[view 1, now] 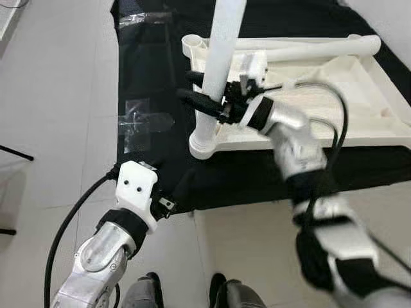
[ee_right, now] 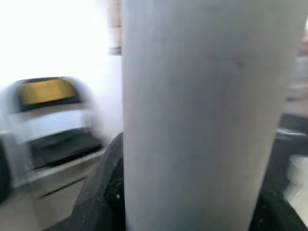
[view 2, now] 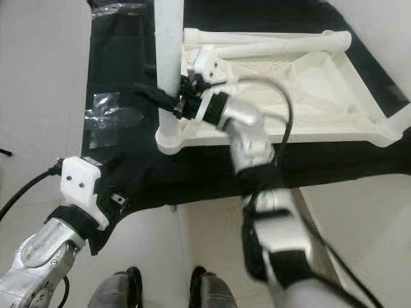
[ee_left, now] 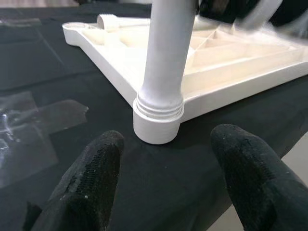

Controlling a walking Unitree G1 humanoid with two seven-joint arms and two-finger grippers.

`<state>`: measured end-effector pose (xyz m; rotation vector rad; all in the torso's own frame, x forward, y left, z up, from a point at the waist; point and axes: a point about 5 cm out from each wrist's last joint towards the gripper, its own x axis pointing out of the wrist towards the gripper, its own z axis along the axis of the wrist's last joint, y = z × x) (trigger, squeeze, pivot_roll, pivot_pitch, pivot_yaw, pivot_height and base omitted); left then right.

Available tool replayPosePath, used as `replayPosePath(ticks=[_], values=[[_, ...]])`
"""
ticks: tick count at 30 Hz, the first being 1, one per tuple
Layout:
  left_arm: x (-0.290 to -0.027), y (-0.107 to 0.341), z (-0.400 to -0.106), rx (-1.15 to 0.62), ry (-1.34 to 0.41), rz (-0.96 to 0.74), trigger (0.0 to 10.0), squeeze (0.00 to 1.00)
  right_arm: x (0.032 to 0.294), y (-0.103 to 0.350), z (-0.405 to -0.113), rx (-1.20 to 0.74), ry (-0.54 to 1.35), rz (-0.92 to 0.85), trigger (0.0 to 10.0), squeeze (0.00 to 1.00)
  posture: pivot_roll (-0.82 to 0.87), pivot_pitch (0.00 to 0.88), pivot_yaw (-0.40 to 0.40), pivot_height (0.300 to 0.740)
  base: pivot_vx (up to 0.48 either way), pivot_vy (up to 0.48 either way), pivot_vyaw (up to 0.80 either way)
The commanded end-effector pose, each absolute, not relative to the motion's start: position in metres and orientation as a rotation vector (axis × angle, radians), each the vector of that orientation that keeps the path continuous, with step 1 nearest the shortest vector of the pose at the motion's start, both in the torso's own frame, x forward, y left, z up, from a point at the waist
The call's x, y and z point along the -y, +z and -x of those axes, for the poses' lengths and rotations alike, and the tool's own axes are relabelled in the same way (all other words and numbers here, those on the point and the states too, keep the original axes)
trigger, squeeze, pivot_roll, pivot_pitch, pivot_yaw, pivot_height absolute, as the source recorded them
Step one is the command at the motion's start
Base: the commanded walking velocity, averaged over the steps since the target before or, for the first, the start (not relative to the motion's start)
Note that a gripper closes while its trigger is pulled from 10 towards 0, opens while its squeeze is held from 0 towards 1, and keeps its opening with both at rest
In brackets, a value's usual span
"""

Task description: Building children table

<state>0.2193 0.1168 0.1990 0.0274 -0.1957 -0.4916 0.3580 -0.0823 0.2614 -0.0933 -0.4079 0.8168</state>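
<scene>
Item: white plastic tabletop (view 1: 359,96), laid underside up on a black cloth (view 1: 154,77) spread over a table on a pale tiled floor (view 1: 51,96). Ribbed compartments are seen across its upturned face.

Item: upright table leg (view 1: 218,64), white and tubular, seated in the corner socket (view 1: 204,146) of the tabletop nearest the robot's left. A ridged collar is seen at its foot in the left wrist view, just above the socket.

Item: second leg (view 1: 308,48), lying flat along the far edge of the tabletop.

Item: right gripper (view 1: 209,96), reached across the tabletop and closed around the upright leg partway up its shaft. One black finger is seen on each side of the tube, both touching it; in the right wrist view the leg fills the space between them.

Item: left gripper (ee_left: 168,178), held low over the cloth near the socket, fingers spread wide and holding nothing. The foot of the leg is seen between and beyond its fingertips (ee_left: 96,163), apart from them.

Item: clear tape, stuck in strips on the cloth beside the socket.
</scene>
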Motion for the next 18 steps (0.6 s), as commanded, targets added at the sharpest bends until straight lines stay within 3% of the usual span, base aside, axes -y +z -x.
replayPosePath(ticks=[1,4,6,14,15,18], values=[[-0.116,0.193,-0.219,0.176,-0.500,-0.013,10.0,0.00,0.109,0.211,-0.355,0.203,0.497,0.187,0.0,0.00,0.10,0.282,-0.081,0.740,0.000,0.000,0.00],[-0.114,0.193,-0.220,0.176,-0.504,-0.012,10.0,0.00,0.105,0.197,-0.339,0.193,0.425,0.242,0.0,0.00,0.10,0.273,-0.082,0.740,0.000,0.000,0.00],[-0.111,0.193,-0.223,0.183,-0.509,-0.007,10.0,0.00,0.085,0.184,-0.325,0.175,0.463,0.252,0.0,0.00,0.10,0.252,-0.090,0.740,0.000,0.000,0.00],[-0.115,0.195,-0.225,0.201,-0.493,-0.011,10.0,0.00,0.069,0.184,-0.329,0.171,0.554,0.236,0.0,0.00,0.11,0.233,-0.094,0.740,0.000,0.000,0.00],[-0.115,0.195,-0.226,0.201,-0.492,-0.013,10.0,0.00,0.068,0.185,-0.328,0.167,0.535,0.240,10.0,0.00,0.10,0.234,-0.091,0.740,0.000,0.000,0.00],[-0.114,0.195,-0.227,0.200,-0.499,-0.011,10.0,0.00,0.067,0.190,-0.326,0.173,0.525,0.242,10.0,0.00,0.10,0.237,-0.087,0.740,0.000,0.000,0.00]])
